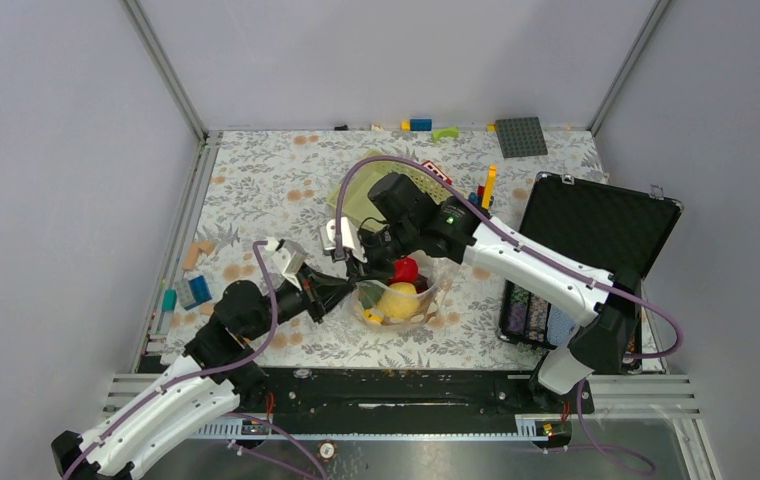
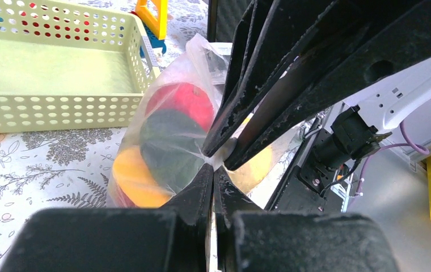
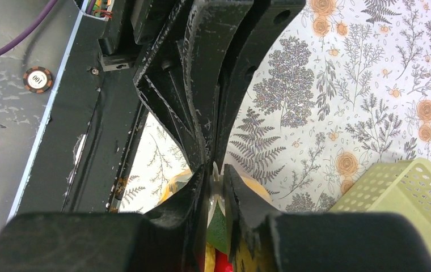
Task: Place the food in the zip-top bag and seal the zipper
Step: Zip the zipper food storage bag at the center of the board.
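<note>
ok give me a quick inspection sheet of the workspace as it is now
surface: table covered by a floral cloth
job's things: food is inside the zip-top bag; cannot tell whether it is sealed
clutter: green basket, building blocks, grey baseplate, open black case
claws: left claw shut on the bag's edge; right claw closed on the same edge right beside it
cables: purple cables run along both arms
surroundings: grey walls, metal frame
</note>
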Action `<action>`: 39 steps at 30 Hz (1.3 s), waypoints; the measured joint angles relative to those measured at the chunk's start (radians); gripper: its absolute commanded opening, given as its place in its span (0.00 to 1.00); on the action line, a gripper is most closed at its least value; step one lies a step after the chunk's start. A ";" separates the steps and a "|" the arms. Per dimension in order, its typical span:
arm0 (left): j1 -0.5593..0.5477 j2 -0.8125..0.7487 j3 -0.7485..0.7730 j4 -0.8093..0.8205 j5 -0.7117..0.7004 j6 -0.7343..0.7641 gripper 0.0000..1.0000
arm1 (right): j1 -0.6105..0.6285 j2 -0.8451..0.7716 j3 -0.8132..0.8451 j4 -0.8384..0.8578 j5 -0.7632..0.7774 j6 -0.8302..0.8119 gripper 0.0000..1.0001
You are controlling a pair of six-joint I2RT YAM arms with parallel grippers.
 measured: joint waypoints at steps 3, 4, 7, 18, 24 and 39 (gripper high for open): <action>0.000 -0.027 -0.012 -0.004 -0.020 -0.003 0.00 | 0.002 -0.001 -0.001 0.005 0.013 0.005 0.16; -0.001 -0.037 -0.015 -0.006 -0.026 -0.006 0.00 | 0.004 -0.002 -0.003 0.007 0.016 0.007 0.16; -0.002 -0.053 -0.026 -0.007 -0.033 -0.014 0.00 | 0.005 -0.010 -0.013 0.012 0.016 0.010 0.16; -0.002 -0.053 -0.026 -0.016 -0.028 -0.018 0.14 | 0.006 -0.013 -0.021 0.023 0.022 0.045 0.01; -0.002 0.013 -0.008 -0.013 -0.013 0.010 0.41 | 0.005 -0.018 -0.021 0.019 -0.001 0.088 0.00; 0.002 0.076 -0.005 0.048 0.079 0.035 0.25 | -0.001 -0.030 -0.021 -0.027 -0.046 0.094 0.00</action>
